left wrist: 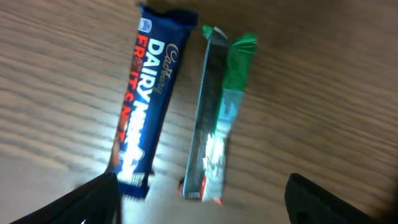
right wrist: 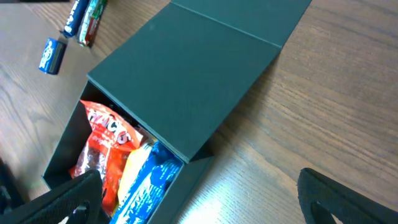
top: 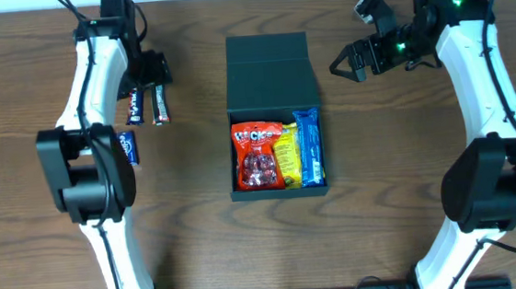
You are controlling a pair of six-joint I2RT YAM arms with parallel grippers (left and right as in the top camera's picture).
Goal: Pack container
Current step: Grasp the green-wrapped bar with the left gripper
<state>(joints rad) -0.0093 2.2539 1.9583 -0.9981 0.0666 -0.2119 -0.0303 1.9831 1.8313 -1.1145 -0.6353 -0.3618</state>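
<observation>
Wood table (top: pixel 201 241) w/ container (top: pixel 268 70), bars (top: pixel 135 106), blue packet (right wrist: pixel 51 55).

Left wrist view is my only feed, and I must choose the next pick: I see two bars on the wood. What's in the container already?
Observer: Three packets lie side by side in the container: a red packet, a yellow packet, a long blue packet.
Operator: Anything else left out?
Observer: One small blue packet, nearer the robot's base than the Dairy Milk bar.
Operator: Where's the right gripper?
Observer: The right gripper hangs open and empty beside the container, apart from it.
</observation>
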